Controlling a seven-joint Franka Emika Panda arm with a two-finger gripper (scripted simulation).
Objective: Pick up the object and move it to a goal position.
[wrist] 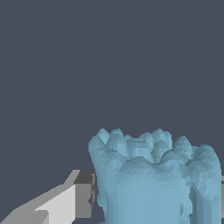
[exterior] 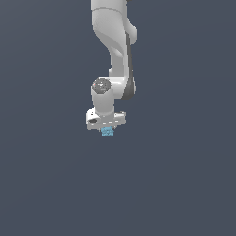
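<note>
The object (exterior: 108,132) is a tiny light-blue lumpy block just under the white gripper (exterior: 107,131) in the exterior view, much narrower than the hand above it. In the wrist view the object (wrist: 155,179) fills the space between the fingers, a bumpy mottled blue mass. One grey finger pad (wrist: 83,194) presses against its side; the other finger is almost hidden behind it. The gripper is shut on the object. The white arm (exterior: 115,55) comes down from above.
Only a plain dark blue-grey background (exterior: 184,175) surrounds the arm in both views. No goal marker or other object shows.
</note>
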